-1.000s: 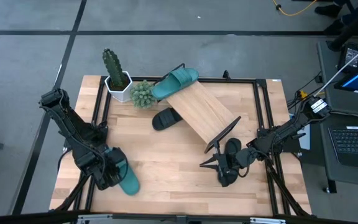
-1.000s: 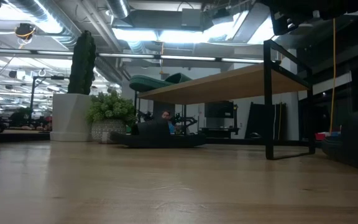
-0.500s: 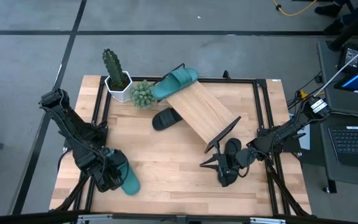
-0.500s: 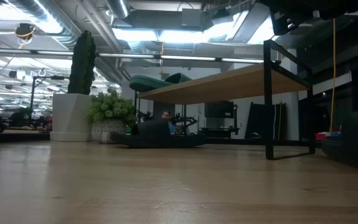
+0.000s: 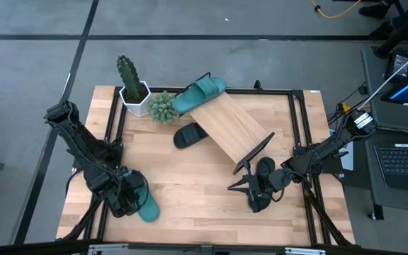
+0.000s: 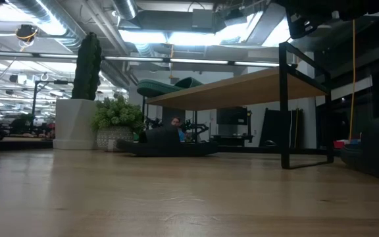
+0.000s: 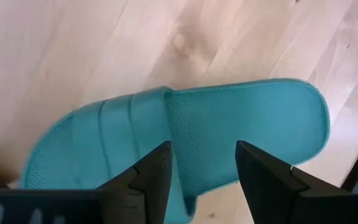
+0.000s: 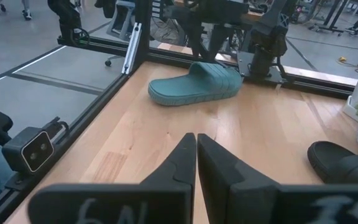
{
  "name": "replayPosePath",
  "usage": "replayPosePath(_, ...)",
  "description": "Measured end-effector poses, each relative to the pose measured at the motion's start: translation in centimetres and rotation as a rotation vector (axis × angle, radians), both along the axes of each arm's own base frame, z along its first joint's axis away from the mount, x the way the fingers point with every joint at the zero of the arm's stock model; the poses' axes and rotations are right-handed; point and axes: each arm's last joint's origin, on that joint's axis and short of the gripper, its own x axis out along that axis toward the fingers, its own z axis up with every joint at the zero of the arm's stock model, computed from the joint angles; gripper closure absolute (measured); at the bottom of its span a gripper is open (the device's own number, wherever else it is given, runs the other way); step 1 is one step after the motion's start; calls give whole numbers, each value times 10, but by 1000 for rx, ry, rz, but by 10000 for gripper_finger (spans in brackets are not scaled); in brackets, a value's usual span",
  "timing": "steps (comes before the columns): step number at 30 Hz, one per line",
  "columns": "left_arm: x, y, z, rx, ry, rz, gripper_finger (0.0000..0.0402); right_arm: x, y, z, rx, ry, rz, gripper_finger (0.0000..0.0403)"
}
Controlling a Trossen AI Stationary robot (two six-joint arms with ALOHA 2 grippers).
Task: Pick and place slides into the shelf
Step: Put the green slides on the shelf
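- Teal slide [image 5: 146,205] flat on the tabletop [image 5: 190,198], lower left of the high view, partly under the left gripper [image 5: 128,200]
- Left gripper fingers [image 7: 148,180] apart, poised directly over that slide's strap; contact with the slide not discernible in the left wrist view
- Second teal slide [image 5: 199,93] lying on the upper end of the shelf [image 5: 229,127], upper centre of the high view, heel overhanging toward the small bushy plant [image 5: 162,107]
- Light-wood shelf board running diagonally from upper centre toward lower right of the high view, on a thin black frame; seen edge-on in the low view [image 6: 242,85] with the teal slide [image 6: 166,86] on its far end
- Black slide [image 5: 189,134] on the tabletop just beside the shelf's left edge, centre of the high view; visible under the board in the low view [image 6: 166,146]
- Another black slide [image 5: 264,170] on the tabletop at the shelf's lower end, lower right of the high view, partly covered by the right arm
- Right gripper [image 5: 241,188] over the table, lower right of centre, fingers [image 8: 182,158] pressed together on nothing
- Cactus [image 5: 128,76] in a white pot, upper left corner of the table
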Motion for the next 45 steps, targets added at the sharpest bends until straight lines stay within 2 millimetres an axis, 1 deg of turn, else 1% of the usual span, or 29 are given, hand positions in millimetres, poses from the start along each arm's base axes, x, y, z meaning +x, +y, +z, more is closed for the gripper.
replayPosePath(4, 2, 0, 1, -63, 38, 57, 234, 0, 0, 0, -3, -1, 1, 384)
replayPosePath(9, 6, -5, 14, -103, 12, 70, 234, 0, 0, 0, -4, 4, 0, 384)
replayPosePath(14, 14, -13, 23, -80, 23, 111, 234, 0, 0, -1, -6, 7, 1, 384)
replayPosePath(22, 35, -47, 22, 26, 254, 114, 234, 0, 0, -2, -13, 16, 1, 384)
replayPosePath(24, 40, -56, 26, 58, 277, 114, 234, -1, 0, -2, -16, 20, 1, 384)
replayPosePath(27, 49, -70, 34, 110, 262, 131, 234, -1, 0, -3, -22, 29, 1, 384)
replayPosePath(30, 54, -79, 38, 200, 262, 152, 234, -1, -1, -5, -30, 43, 1, 384)
replayPosePath(33, 57, -83, 31, 287, 312, 182, 234, -1, -1, -5, -33, 50, 1, 384)
replayPosePath(36, 61, -86, 20, 308, 328, 156, 234, -1, -1, -5, -33, 51, 1, 384)
replayPosePath(39, 64, -87, 14, 315, 354, 163, 234, -1, -1, -5, -34, 51, 1, 384)
replayPosePath(45, 65, -88, 11, 320, 357, 164, 234, -1, -1, -5, -16, 54, -3, 384)
